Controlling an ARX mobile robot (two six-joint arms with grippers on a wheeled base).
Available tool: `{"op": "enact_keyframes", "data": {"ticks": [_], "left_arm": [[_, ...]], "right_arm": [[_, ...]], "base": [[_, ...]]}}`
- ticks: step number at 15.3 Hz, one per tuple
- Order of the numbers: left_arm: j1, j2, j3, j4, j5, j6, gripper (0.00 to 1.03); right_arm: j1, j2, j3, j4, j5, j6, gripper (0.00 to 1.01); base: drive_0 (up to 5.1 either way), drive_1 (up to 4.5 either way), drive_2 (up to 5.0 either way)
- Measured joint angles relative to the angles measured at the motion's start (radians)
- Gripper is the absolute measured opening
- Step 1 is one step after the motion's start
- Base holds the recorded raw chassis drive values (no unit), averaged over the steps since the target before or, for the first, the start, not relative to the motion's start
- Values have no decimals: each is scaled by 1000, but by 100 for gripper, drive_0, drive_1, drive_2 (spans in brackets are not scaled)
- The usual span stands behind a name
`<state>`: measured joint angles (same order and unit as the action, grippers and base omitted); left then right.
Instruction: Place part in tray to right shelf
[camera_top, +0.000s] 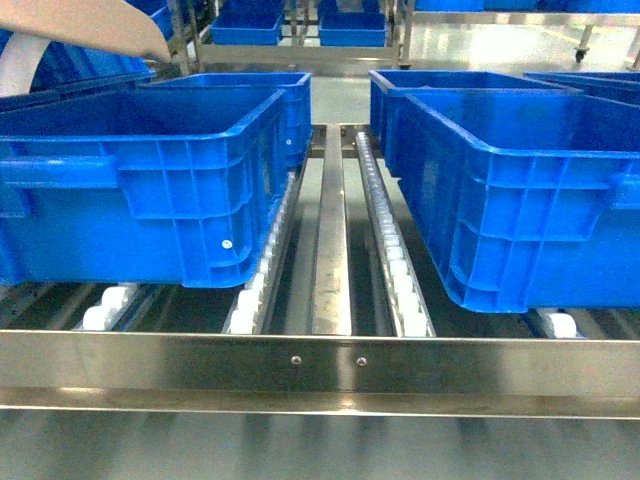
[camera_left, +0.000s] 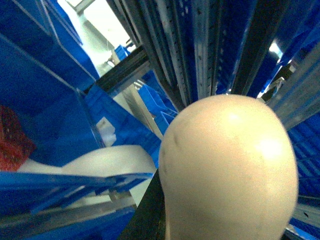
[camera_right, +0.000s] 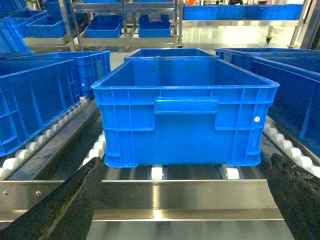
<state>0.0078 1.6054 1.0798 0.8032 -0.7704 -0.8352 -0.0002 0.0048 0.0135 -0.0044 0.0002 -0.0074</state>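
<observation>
tray (camera_left: 227, 172) looks light, stiff plastic (handle offers best grip); left end effector state unclear, right end effector (camera_right: 182, 200) open.

Bright blue crates (camera_top: 150, 180) sit on the silver steel right shelf (camera_top: 320, 365) with white rollers (camera_top: 398, 275). At eleven o'clock in the head view, the pale beige tray (camera_top: 90, 28). The right gripper's fingers (camera_right: 60, 210) are black.

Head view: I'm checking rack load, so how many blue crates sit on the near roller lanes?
4: front left crate, one behind it, front right crate, one behind it. A fifth may show at the right edge; more stand on far shelves.
</observation>
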Motion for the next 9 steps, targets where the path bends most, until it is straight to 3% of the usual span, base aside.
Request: {"op": "enact_keyframes", "data": {"ticks": [1,3,6,8,9], "left_arm": [[-5,-1,13,21,-13,89,15],[-5,-1,12,9,-15,154,15],[-4,-22,-14,5,-2,161,15],[-4,-77,-52,-18,36,127,15],[-4,-127,-101,39,75,128,15]], "right_arm": [[0,0,0,0,0,0,98],[0,0,0,0,0,0,98],[0,0,0,1,0,0,98],[0,0,0,0,0,0,98],[0,0,0,0,0,0,98]], "base": [[0,0,0],[0,0,0],[0,0,0],[0,0,0],[0,0,0]]}}
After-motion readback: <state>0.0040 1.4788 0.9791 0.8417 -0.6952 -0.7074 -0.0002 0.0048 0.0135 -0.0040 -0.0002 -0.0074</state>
